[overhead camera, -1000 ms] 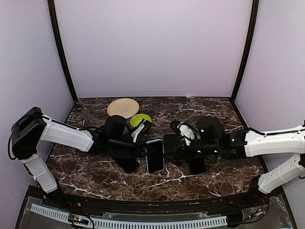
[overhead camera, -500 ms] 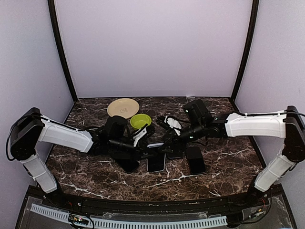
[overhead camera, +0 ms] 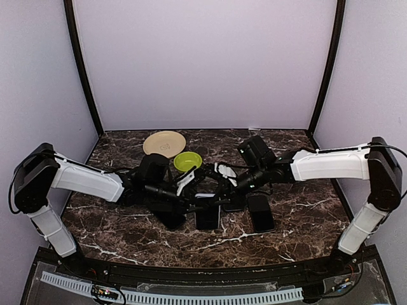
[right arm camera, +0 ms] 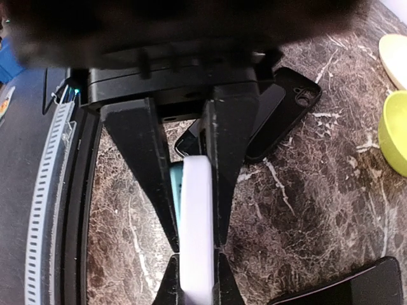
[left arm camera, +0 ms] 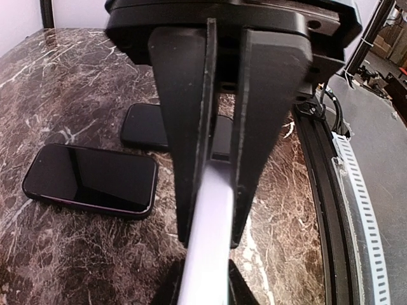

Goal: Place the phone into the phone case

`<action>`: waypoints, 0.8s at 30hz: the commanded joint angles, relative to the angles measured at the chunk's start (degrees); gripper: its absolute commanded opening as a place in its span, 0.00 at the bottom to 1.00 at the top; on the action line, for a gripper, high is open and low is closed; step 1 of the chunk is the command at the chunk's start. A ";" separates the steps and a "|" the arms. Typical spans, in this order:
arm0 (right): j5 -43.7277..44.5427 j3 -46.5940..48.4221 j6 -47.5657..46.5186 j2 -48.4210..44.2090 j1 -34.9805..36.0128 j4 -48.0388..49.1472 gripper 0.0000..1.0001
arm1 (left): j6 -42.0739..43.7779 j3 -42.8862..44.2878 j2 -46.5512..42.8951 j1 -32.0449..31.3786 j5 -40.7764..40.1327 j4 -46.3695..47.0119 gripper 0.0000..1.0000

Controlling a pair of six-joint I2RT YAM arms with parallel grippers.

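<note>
Centrally, the phone case (right arm camera: 197, 210) is grasped at once by the left gripper (left arm camera: 208, 238) and the right gripper (right arm camera: 194, 244). Each pair of fingers is clenched on a thin pale lavender edge that the wrist views show lengthwise. From above, that pale edge lies between the two grippers and runs from 9 to 3 o'clock. The phone (overhead camera: 206, 217) is held upright on edge between the grippers, its glossy face toward 6 o'clock. Whether it is seated inside the case cannot be told. A second black phone (overhead camera: 261, 213) lies on the marble table at its 3 o'clock, with a third black phone (overhead camera: 234, 203) between them, partly under the right gripper. At 11 o'clock stand a lime-green bowl (overhead camera: 186, 161) and, beyond it, a cream plate (overhead camera: 163, 143), each showing its inner surface.
</note>
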 commanded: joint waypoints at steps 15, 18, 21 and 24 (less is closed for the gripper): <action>-11.16 -2.15 9.86 -13.58 -0.08 9.35 0.00 | -15.29 -10.26 -12.81 0.77 2.79 16.55 0.34; -11.10 -2.73 11.32 -15.21 -0.04 10.86 0.00 | -15.43 -9.63 -15.20 0.25 2.78 15.80 0.20; -10.70 -2.64 12.21 -15.92 0.01 10.83 0.00 | -14.23 -8.60 -16.71 -0.86 1.92 13.71 0.06; -8.22 -1.06 11.72 -15.78 0.20 7.92 0.27 | -11.16 -6.25 -17.98 -3.04 -1.83 9.29 0.00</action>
